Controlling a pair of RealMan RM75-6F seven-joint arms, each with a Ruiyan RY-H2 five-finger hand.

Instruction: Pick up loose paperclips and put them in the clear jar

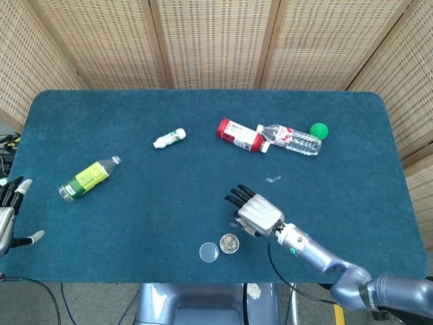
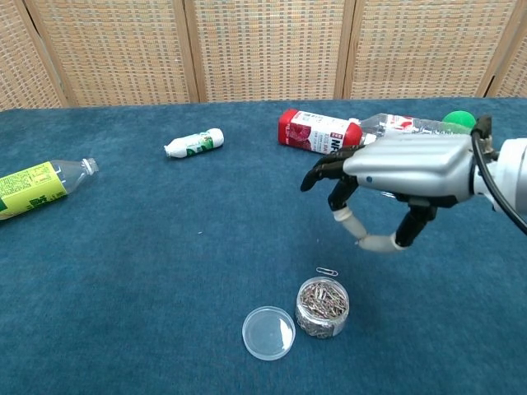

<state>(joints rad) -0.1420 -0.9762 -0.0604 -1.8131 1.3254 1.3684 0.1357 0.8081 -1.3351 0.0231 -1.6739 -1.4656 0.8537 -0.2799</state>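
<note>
The clear jar (image 1: 229,243) (image 2: 322,307) stands near the table's front edge, filled with paperclips. Its lid (image 1: 209,252) (image 2: 268,332) lies just left of it. One loose paperclip (image 2: 327,271) lies on the cloth right behind the jar. Another paperclip (image 1: 273,179) lies further back, below the bottles. My right hand (image 1: 254,213) (image 2: 387,173) hovers above and behind the jar, fingers spread and thumb lowered, holding nothing. My left hand (image 1: 8,217) stays off the table's left edge with fingers apart and empty.
A green-labelled bottle (image 1: 86,179) lies at the left. A small white bottle (image 1: 169,138) lies mid-table. At the back lie a red-labelled bottle (image 1: 240,134), a clear bottle (image 1: 291,139) and a green ball (image 1: 318,130). Wicker screens stand behind the table.
</note>
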